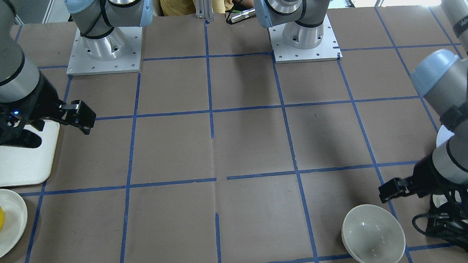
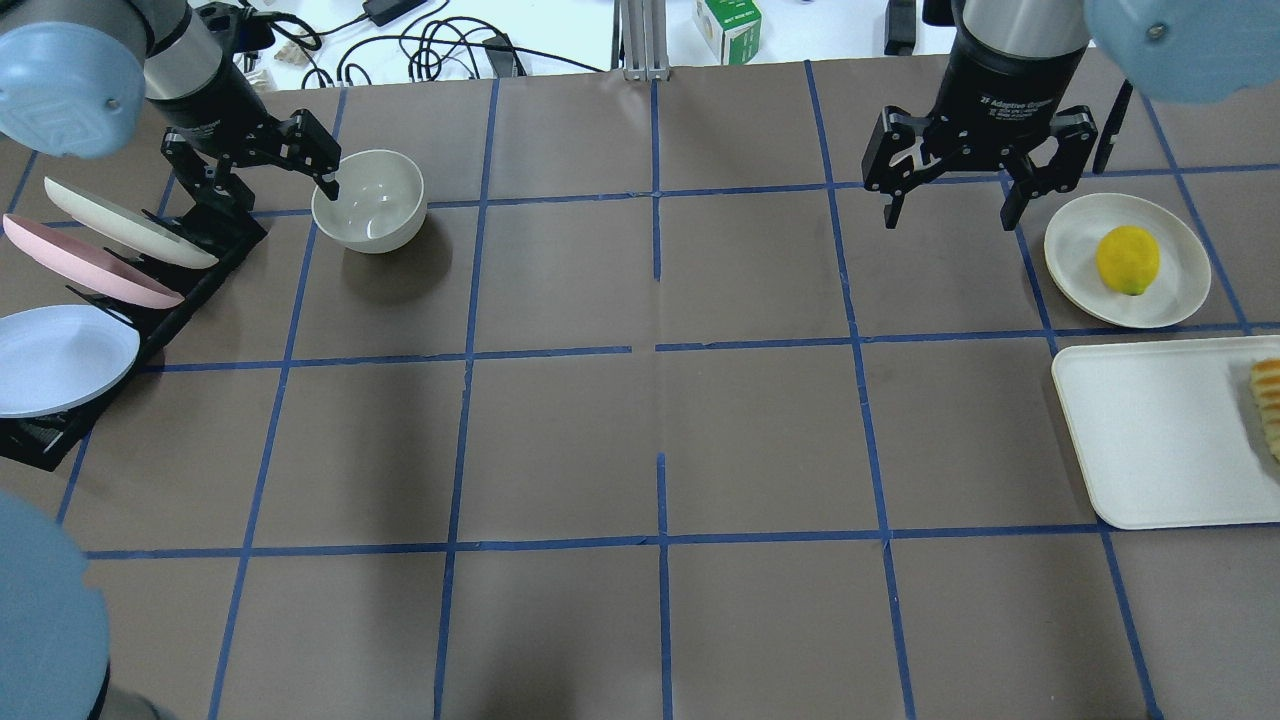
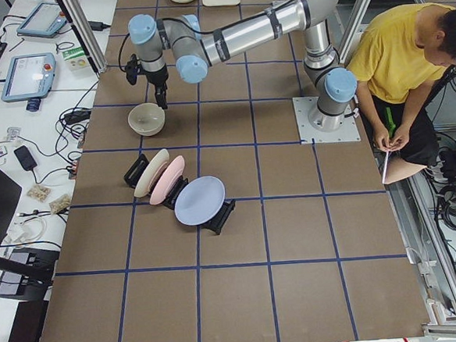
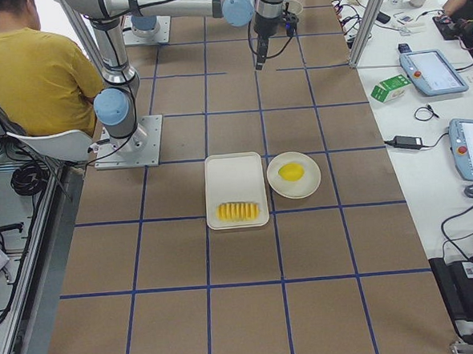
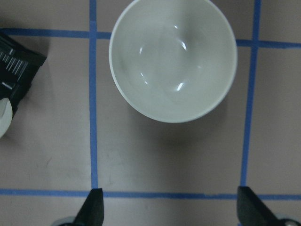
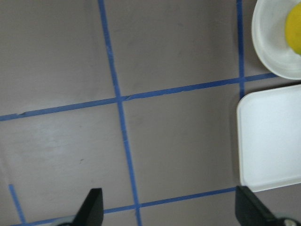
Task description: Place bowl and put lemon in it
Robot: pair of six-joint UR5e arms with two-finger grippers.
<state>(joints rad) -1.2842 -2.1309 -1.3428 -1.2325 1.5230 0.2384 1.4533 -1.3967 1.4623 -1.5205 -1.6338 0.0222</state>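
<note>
The off-white bowl (image 2: 370, 200) stands upright on the table at the far left; it also shows in the front view (image 1: 372, 236) and the left wrist view (image 5: 173, 59). My left gripper (image 2: 265, 185) is open and empty, just beside the bowl, with the bowl ahead of its fingertips (image 5: 94, 207). The yellow lemon (image 2: 1128, 259) lies on a cream plate (image 2: 1075, 250) at the far right. My right gripper (image 2: 950, 215) is open and empty, hanging over bare table to the left of that plate. The lemon peeks in at the right wrist view's top right corner (image 6: 295, 28).
A white tray (image 2: 1150, 440) with a ridged golden-yellow bread roll (image 2: 1268, 400) lies on the near side of the lemon's plate. A black rack (image 2: 215, 245) holding cream, pink and blue plates stands left of the bowl. A person sits behind the robot bases.
</note>
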